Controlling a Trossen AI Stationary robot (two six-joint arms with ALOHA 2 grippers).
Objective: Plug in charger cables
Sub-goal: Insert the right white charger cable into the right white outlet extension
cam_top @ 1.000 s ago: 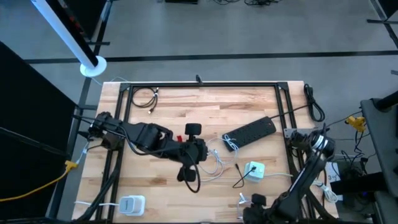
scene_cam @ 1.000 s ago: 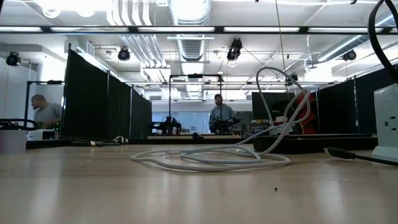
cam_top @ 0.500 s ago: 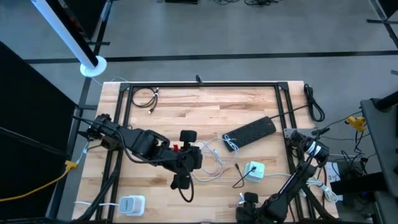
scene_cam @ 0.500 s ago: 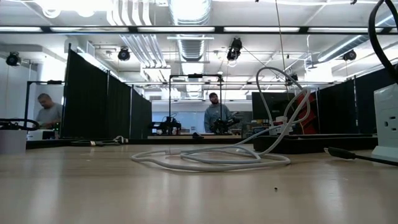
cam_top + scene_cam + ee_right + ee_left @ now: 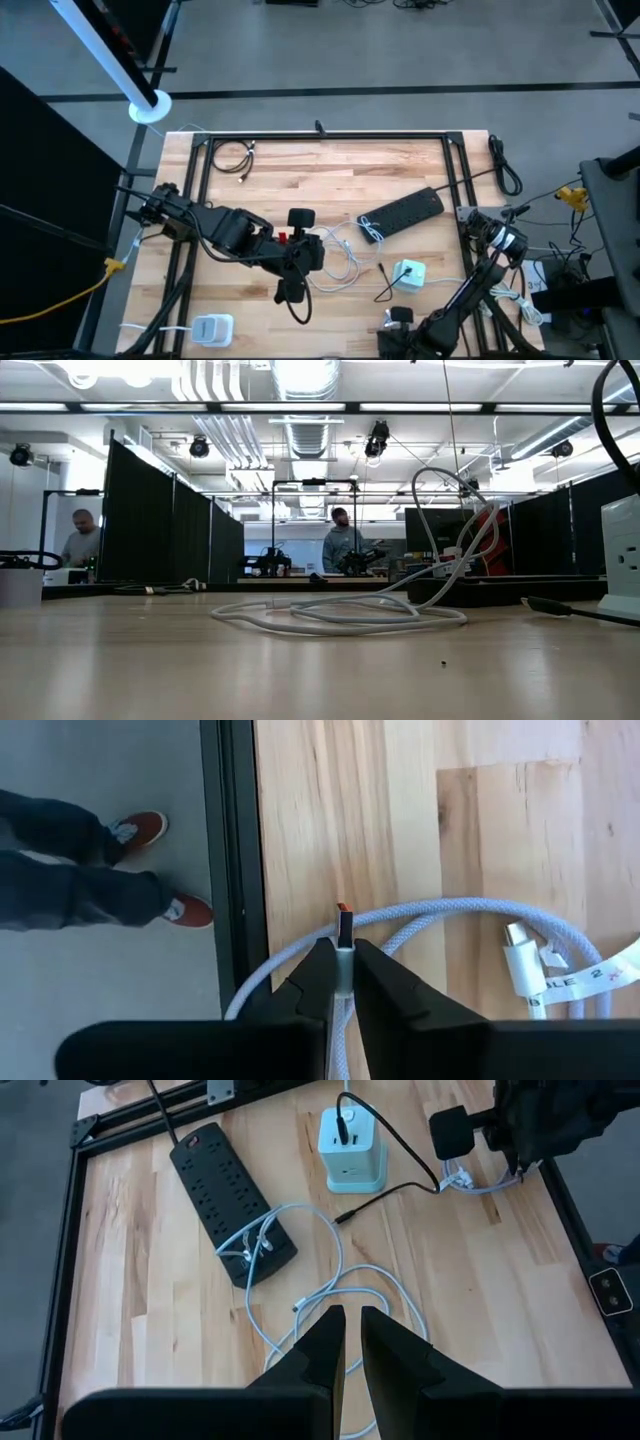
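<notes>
My right gripper (image 5: 395, 318) is at the table's near edge, shut on the plug of a white braided charger cable (image 5: 470, 910) whose loop lies on the wood. My left gripper (image 5: 352, 1330) hangs shut above the table's middle with nothing between its fingers. Below it lie loose loops of white charger cables (image 5: 340, 1285), which also show in the high view (image 5: 340, 262) and the low view (image 5: 340, 615). A black power strip (image 5: 402, 212) lies behind them. A thin black cable (image 5: 395, 1185) sticks into the white charger block (image 5: 408, 273). My right gripper pinches the cable's pale plug sleeve (image 5: 344, 958) between its two fingers, coming from above and pointing steeply down. The plug's dark tip (image 5: 344, 925) sticks out past the fingertips. The cable bends away beside the fingers and lies slack on the table.
A second white plug with a label (image 5: 523, 972) lies next to the held cable. The black frame rail (image 5: 235, 870) runs along the near edge, with a person's shoes (image 5: 150, 825) on the floor beyond. Another white charger block (image 5: 212, 328) sits near left, a black cable coil (image 5: 232, 157) far left.
My right gripper has sunk toward the table and shifted a little toward the table's left along the near edge.
</notes>
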